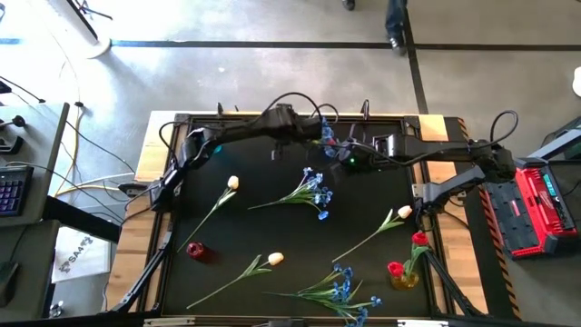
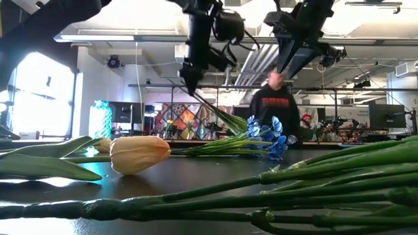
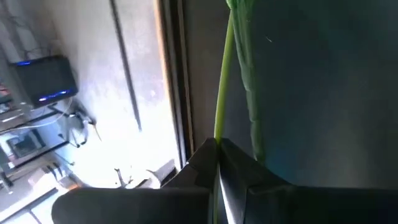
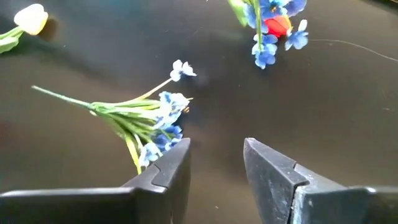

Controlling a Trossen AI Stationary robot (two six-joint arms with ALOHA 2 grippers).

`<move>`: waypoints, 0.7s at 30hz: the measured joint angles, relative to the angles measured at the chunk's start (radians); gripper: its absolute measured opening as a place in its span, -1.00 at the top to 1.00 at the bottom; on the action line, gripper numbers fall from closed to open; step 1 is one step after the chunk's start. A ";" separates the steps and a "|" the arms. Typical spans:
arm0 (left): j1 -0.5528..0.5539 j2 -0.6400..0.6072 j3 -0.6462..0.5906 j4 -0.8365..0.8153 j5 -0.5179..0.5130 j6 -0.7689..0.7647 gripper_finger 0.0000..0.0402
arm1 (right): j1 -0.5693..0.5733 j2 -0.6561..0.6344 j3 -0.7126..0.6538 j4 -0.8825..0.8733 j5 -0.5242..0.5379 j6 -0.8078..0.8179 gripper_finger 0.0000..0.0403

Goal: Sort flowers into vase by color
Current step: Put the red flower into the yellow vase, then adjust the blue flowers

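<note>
My left gripper (image 1: 320, 134) is over the table's far middle, shut on a blue spray (image 1: 327, 138) whose blossoms (image 2: 261, 127) hang below it. My right gripper (image 1: 349, 156) hovers open just beside it, above the table (image 4: 216, 155). On the black tabletop lie two more blue sprays (image 1: 313, 191) (image 1: 340, 292) and three cream tulips (image 1: 233, 182) (image 1: 275, 259) (image 1: 404, 212). Two red tulips (image 1: 419, 239) stand in an amber vase (image 1: 404, 279) near the right front corner. A small red vase (image 1: 195, 251) stands left front. My left gripper (image 3: 216, 146) pinches the blue spray's thin green stem (image 3: 221, 118) between its two shut fingers, coming from above and pointing down (image 2: 189, 85). The stem slants down from the fingers toward the blossoms, and the spray looks lifted clear of the table.
A raised frame edges the black tabletop (image 1: 272, 227). My arms' cables loop over its far edge (image 1: 363, 136). A red case (image 1: 536, 209) sits off the table's right side, and a keyboard (image 1: 14, 186) off its left. A person (image 2: 277, 108) stands in the room beyond the far edge.
</note>
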State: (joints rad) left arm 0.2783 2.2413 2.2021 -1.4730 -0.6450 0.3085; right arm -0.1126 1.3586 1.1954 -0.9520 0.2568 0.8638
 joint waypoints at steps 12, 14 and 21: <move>0.060 -0.149 0.045 -0.034 0.658 -0.101 1.00 | 0.009 -0.001 0.000 0.041 0.011 -0.007 0.32; 0.076 -0.174 0.045 -0.019 0.668 -0.122 1.00 | 0.010 -0.001 0.000 0.051 0.012 -0.006 0.32; 0.135 -0.265 0.045 0.039 0.772 -0.171 1.00 | 0.034 -0.001 0.000 0.061 0.011 0.000 0.32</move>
State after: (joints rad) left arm 0.4136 1.9765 2.2467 -1.4341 0.1274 0.1376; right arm -0.0782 1.3575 1.1957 -0.8913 0.2681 0.8639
